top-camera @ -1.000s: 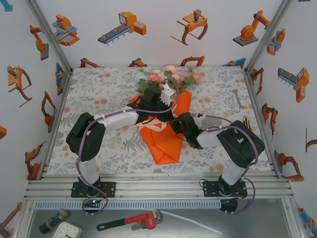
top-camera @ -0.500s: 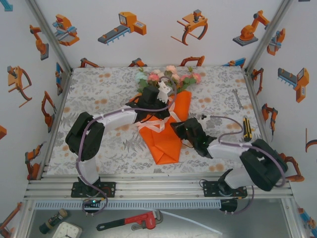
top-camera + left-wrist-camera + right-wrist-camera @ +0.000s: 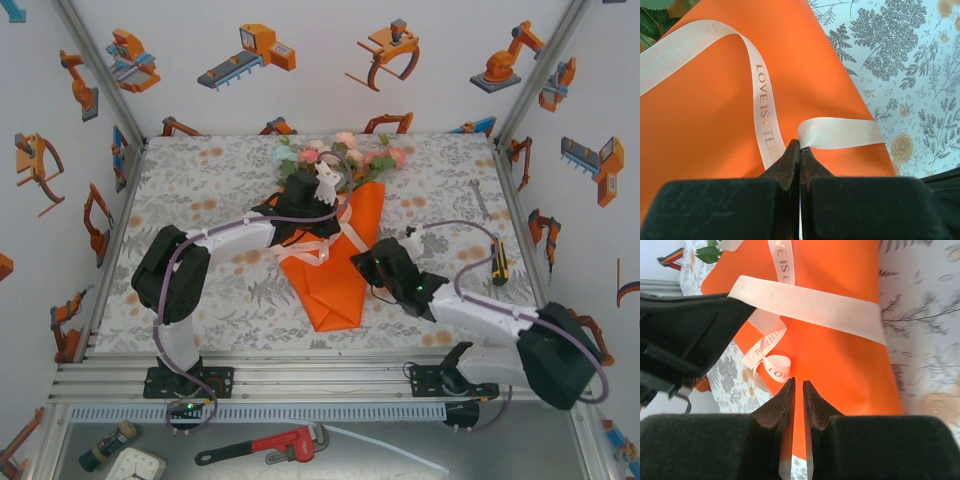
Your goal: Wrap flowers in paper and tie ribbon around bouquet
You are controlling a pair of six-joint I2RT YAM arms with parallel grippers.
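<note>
The bouquet (image 3: 335, 262) lies mid-table, a cone of orange paper (image 3: 705, 130) with the flowers (image 3: 340, 155) sticking out at its far end. A cream ribbon (image 3: 810, 307) bands the cone, and loose curls (image 3: 771, 362) lie beside it. My left gripper (image 3: 325, 212) is over the cone's upper part, shut on the ribbon (image 3: 840, 132) at its fingertips (image 3: 801, 146). My right gripper (image 3: 365, 262) sits at the cone's right edge. Its jaws (image 3: 798, 385) are slightly apart, with nothing between them.
A small spanner (image 3: 482, 200) and a yellow-black tool (image 3: 497, 262) lie on the floral cloth (image 3: 200, 200) at the right. Metal frame posts and printed walls close in the table. A red pipe wrench (image 3: 265, 447) lies below the front rail.
My right gripper has let go, its jaws parting a little, and has drawn back to the right as its elbow swung outward. The left gripper has barely shifted and still pinches the ribbon.
</note>
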